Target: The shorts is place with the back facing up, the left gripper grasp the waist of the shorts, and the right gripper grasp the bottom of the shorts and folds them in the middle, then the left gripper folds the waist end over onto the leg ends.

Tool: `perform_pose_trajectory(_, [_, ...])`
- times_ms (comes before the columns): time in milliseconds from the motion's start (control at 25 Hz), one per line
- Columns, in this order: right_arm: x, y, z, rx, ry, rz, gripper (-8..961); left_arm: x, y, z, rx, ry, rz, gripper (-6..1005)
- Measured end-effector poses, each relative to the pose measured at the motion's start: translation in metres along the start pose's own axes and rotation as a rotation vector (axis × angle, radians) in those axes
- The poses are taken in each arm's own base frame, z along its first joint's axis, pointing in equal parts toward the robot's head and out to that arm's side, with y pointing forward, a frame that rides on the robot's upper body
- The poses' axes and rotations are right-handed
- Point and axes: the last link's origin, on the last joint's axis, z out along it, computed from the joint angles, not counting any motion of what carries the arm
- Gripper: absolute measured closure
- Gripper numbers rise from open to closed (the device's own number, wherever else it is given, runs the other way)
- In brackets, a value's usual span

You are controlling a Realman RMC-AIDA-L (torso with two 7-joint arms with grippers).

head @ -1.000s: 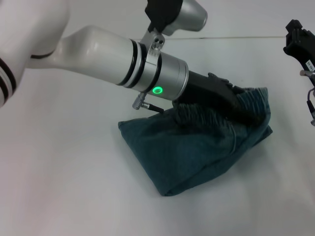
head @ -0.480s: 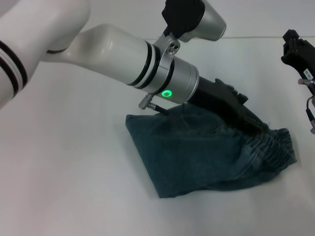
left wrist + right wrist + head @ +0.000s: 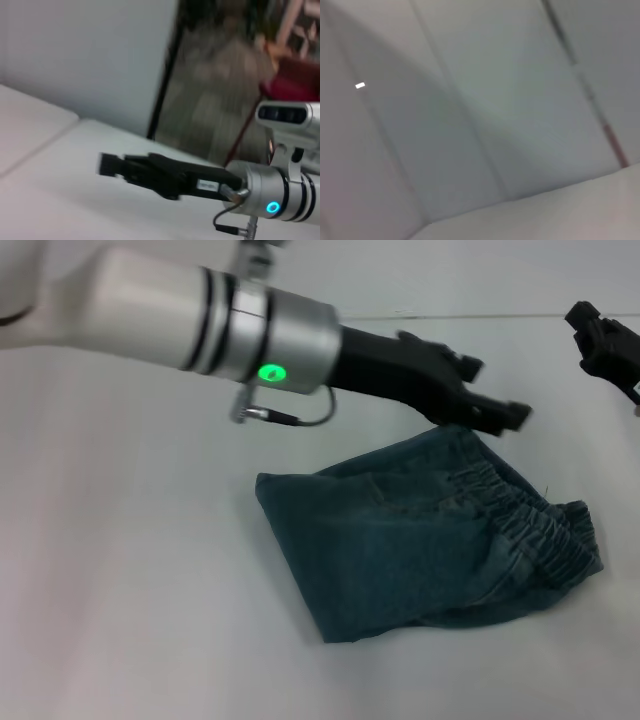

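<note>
The blue denim shorts [image 3: 430, 540] lie folded in a compact bundle on the white table, with the gathered elastic waist [image 3: 540, 540] on top at the right side. My left gripper [image 3: 505, 415] hovers just above the bundle's far edge, open and holding nothing, clear of the cloth. My right gripper [image 3: 603, 340] hangs raised at the far right edge of the head view, away from the shorts. It also shows in the left wrist view as a black gripper [image 3: 107, 164] over the table.
The white table [image 3: 140, 590] spreads bare to the left of and in front of the shorts. Its far edge [image 3: 480, 315] runs along the top of the head view. The right wrist view shows only a wall and a bit of table.
The left gripper carried the waist end over to the right onto the leg ends, let go of it, and has risen off the cloth. The right arm has barely moved.
</note>
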Motion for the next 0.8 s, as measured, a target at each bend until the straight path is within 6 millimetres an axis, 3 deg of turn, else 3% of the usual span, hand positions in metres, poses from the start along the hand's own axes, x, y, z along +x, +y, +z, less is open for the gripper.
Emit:
perform_pose_trajectory(160, [-0.03,0.0,-0.006,-0.16,0.087,0.005,921,-0.02,-0.008,-0.048,0.014,0.093,-0.099,131])
perform_pose_trajectory(360, [-0.064,0.011,-0.026,-0.368,0.241,-0.06,792,-0.066,-0.006,-0.107,0.017,0.142,-0.217,135])
perform_pose_trajectory(400, [-0.068,0.014,-0.031,-0.415,0.282,-0.074,748,-0.066,-0.006,-0.107,0.017,0.142,-0.217,135])
perform_pose_trajectory(560, [-0.081,0.023,-0.055,-0.576,0.488,-0.107,571,-0.098,0.004,-0.132,0.007,0.131,-0.278,136])
perform_pose_trajectory(800, [-0.074,0.009,-0.091,-0.584,0.706,-0.092,437,-0.141,0.018,-0.142,-0.01,0.031,-0.325,136])
